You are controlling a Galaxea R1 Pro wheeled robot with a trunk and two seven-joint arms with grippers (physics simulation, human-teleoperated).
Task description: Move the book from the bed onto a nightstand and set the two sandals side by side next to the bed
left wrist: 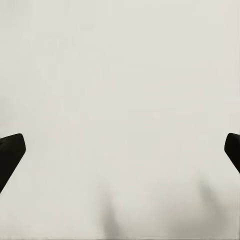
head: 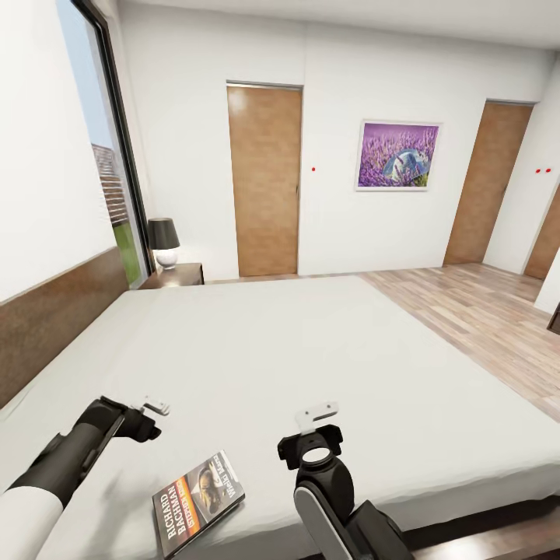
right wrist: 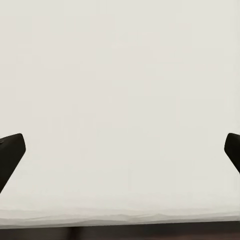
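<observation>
Head view looks over the bedroom, with its white walls and two brown doors point(head: 264, 179) on the far side. Between the doors hangs the purple lavender picture point(head: 397, 155). The wood-plank floor point(head: 482, 311) runs along one side of the bed. The bed point(head: 311, 350) is the biggest thing, and its pale mattress spreads wide in front of the robot. A dark brown headboard point(head: 54, 319) runs along its left side. Past the far corner of the bed stands the nightstand point(head: 177, 274), with a small lamp point(head: 164, 243) with a black shade on top. It looks like a good place to put the book, but it is well apart from the robot. Both arms reach out over the near part of the mattress, likely to get ready to pick something up. The book point(head: 198, 502) lies flat on the mattress near the close edge, between the two arms, with its cover facing up. The left gripper point(head: 155, 406) hangs over the mattress beside the book, not touching it. The right gripper point(head: 320, 414) hangs on the book's other side. In both wrist views the dark finger tips sit far apart at the edges, so both jaws are spread wide and hold nothing.
</observation>
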